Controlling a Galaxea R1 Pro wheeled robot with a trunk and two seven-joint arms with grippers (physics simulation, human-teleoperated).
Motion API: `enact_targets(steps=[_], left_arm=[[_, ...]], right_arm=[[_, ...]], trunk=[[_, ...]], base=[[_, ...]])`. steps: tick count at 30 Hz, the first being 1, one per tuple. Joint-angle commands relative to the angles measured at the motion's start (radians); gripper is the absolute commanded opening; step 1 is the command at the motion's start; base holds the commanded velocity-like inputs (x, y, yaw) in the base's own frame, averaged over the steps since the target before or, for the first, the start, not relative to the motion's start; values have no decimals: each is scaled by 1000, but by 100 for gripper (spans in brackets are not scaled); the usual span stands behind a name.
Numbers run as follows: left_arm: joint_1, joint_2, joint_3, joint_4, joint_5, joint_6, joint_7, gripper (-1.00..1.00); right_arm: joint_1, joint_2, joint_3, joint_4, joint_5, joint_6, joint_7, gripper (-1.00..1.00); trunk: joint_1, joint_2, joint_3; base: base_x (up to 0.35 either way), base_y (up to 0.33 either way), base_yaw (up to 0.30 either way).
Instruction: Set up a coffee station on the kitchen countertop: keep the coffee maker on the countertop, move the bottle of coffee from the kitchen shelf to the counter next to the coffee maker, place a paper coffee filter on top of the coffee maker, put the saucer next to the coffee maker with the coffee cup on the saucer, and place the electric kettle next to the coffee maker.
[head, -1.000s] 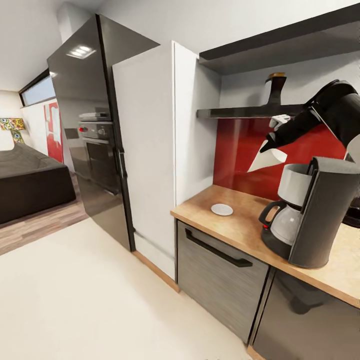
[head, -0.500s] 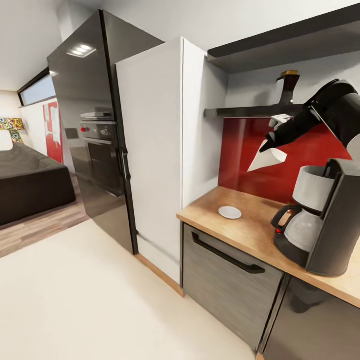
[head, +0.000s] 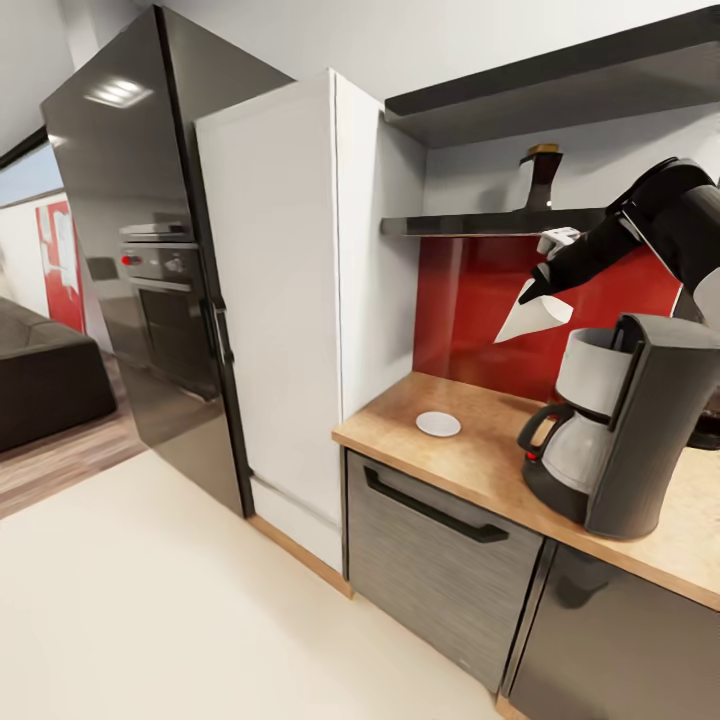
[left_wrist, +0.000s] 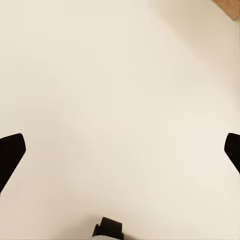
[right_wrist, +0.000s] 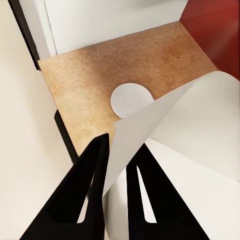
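Floor (left_wrist: 120, 100), pale and bare, lies under the left gripper (left_wrist: 120, 150), its fingers spread wide and holding nothing. Farther on, at the frame's right, the coffee maker (head: 625, 430) stands on the countertop (head: 470, 450), the saucer (head: 438, 424) apart at centre. Above its basket, the right gripper (head: 543, 290) pinches the paper filter (head: 535, 315). Placing the filter seems the step in hand; next it needs lowering onto the machine's top. Beyond, upper right, the coffee bottle (head: 541, 178) waits on the shelf (head: 480, 226).

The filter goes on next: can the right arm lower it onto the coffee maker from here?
Probably yes. The right tool, shut on the off-white paper cone filter, hangs just above and beside the tall dark grey coffee maker's silver basket, with open air between.
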Motion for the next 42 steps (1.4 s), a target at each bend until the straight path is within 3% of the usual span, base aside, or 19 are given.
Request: enact_targets(steps=[1, 14, 25, 33, 34, 36, 42], left_arm=[[0, 0, 0, -1, 10, -1, 0, 100], [0, 0, 0, -1, 10, -1, 0, 100], [0, 0, 0, -1, 10, -1, 0, 100], [0, -1, 0, -1, 10, -1, 0, 100], [0, -1, 0, -1, 10, -1, 0, 100], [0, 0, 0, -1, 10, -1, 0, 100], [0, 0, 0, -1, 10, -1, 0, 100]], right_arm=[[-1, 0, 1, -2, 10, 6, 7, -100], [-1, 0, 1, -6, 10, 6, 7, -100], [-2, 1, 0, -8, 10, 6, 8, -100], [-35, 0, 2, -8, 12, 6, 7, -100], [-48, 0, 3, -7, 18, 6, 7, -100], [-72, 0, 3, -6, 106, 6, 8, -100], [-77, -1, 4, -4, 169, 6, 14, -100]], trunk=[[0, -1, -1], [0, -1, -1], [0, -1, 2], [0, -1, 3], [0, -1, 3], [0, -1, 3], [0, -1, 3]], base=[[117, 114, -76], [115, 112, -14], [2, 2, -148], [0, 0, -7], [0, 0, 0], [0, 0, 0], [0, 0, 0]])
